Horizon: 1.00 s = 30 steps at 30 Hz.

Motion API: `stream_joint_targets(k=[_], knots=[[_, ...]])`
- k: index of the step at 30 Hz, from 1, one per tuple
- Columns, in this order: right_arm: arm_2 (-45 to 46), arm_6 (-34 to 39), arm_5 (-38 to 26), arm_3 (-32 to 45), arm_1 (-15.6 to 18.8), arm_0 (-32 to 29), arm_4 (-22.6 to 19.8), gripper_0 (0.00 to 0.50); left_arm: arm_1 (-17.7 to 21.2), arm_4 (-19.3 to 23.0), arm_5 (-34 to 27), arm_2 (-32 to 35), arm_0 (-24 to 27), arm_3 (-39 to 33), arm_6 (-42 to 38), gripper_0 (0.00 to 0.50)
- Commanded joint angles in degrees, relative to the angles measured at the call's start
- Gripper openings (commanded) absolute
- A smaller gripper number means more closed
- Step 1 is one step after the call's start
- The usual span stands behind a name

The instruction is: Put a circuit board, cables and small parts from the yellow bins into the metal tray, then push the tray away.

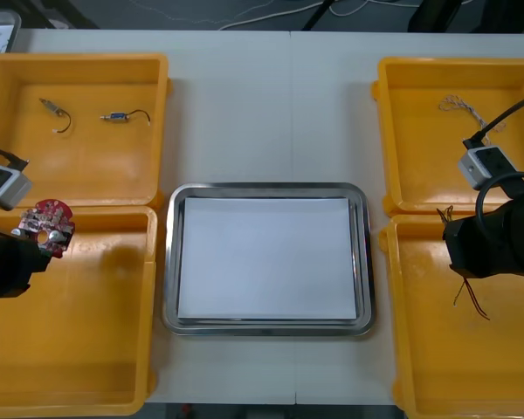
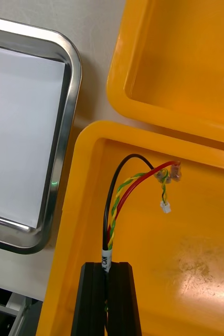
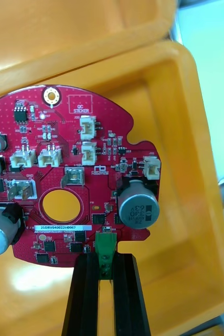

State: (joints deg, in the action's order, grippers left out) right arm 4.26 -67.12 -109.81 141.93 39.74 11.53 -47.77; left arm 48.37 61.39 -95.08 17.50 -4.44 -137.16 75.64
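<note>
Both arms are at the carrying step of loading. Each holds a piece, and neither piece has reached the metal tray [image 1: 266, 188], whose white inside lies bare.

The left gripper [image 3: 105, 261] has its fingers clamped on a small green tab at the rim of the round red circuit board [image 3: 64, 157]. The board stands out beyond the fingertips, face to the camera, over the near left yellow bin [image 1: 70, 349]. The tray lies off to one side of those fingers, past the bin's wall.

The right gripper [image 2: 108, 268] has its fingers pinched on the red and yellow cable [image 2: 123, 191] at a white label. The wires arch away from the fingertips over the near right yellow bin [image 2: 185, 252], with the tray's rim beyond the bin wall.

Next, I judge, each arm must carry inward over its bin wall, lower over the white inside and let go, aiming for separate halves.

The board is crowded with white connectors, silver capacitors and a round hole near its middle. Held by one edge tab, it may pivot. The cable is limp, with black, red and green-yellow strands ending in small plugs, and will likely flop where it lands.
</note>
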Motion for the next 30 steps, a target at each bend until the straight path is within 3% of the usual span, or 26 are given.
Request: stream_joint_targets(k=[1, 11, 18, 30], knots=[[-0.6, 2.7, -0.2, 1.8, 1.9, 1.2, 0.2, 0.0, 3.4, -2.7, -1.4, -4.1, 4.0, -3.2, -1.1, 0.0], [-0.6, 2.7, -0.2, 1.8, 1.9, 1.2, 0.2, 0.0, 3.7, -9.3, -5.7, -15.3, 12.7, -5.8, -15.6, 0.0], [-0.6, 2.7, -0.2, 1.8, 1.9, 1.2, 0.2, 0.0, 3.3, -16.6, -8.2, -28.1, 21.1, -6.1, -27.4, 0.0], [-0.6, 2.7, -0.2, 1.8, 1.9, 1.2, 0.2, 0.0, 2.5, -21.2, -9.9, -43.1, 32.0, -6.0, -43.6, 0.0]])
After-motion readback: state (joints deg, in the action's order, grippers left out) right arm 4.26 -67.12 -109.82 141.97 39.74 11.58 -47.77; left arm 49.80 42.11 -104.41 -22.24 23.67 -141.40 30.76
